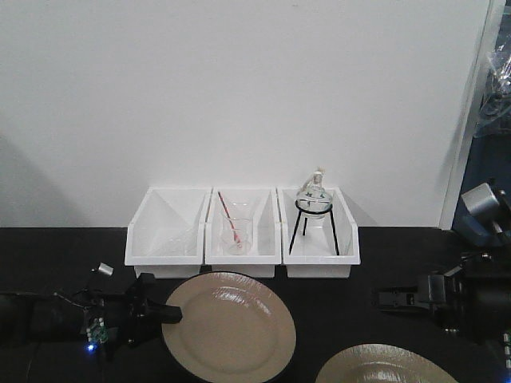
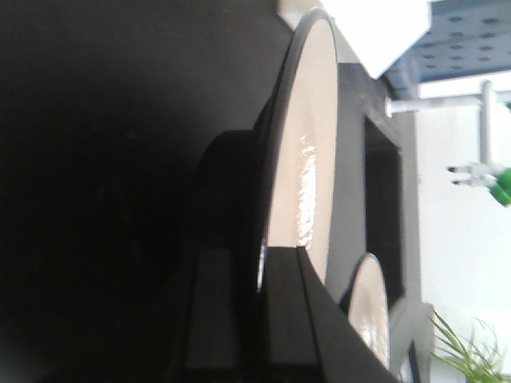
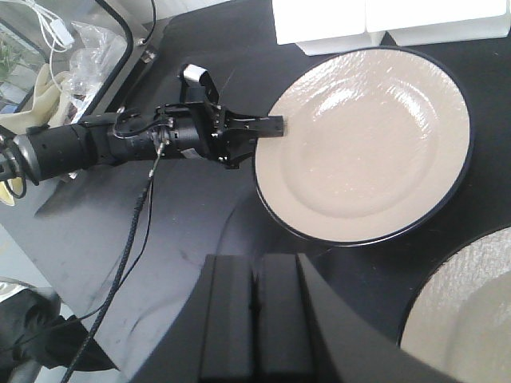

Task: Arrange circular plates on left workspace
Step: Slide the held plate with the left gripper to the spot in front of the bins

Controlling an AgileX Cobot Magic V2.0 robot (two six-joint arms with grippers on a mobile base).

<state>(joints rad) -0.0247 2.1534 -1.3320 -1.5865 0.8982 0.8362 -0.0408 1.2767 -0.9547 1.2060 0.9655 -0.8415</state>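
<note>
Bench (image 1: 64,255), black, matte. Three white bins (image 1: 239,261) stand side by side at the back against the wall: the middle one holds a beaker (image 1: 234,237) with a red rod (image 1: 229,219), the right one a round flask (image 1: 313,194) on a black tripod (image 1: 296,231). Centre plate (image 1: 229,325) is in front of the left and middle bins, tan face up, dark rim. Left gripper (image 1: 172,313) comes in from the left above the bench and pinches this plate's left rim. The left wrist view shows the rim edge-on, running between the two fingers (image 2: 279,319). The plate is held raised off the bench. Right plate (image 1: 387,365) sits at the lower right, cut off by the frame edge, near the centre plate but not touching it. Right gripper (image 1: 379,298) hangs above the bench, behind the right plate, and points left. Its fingers (image 3: 279,319) are pressed together with nothing between them.
</note>
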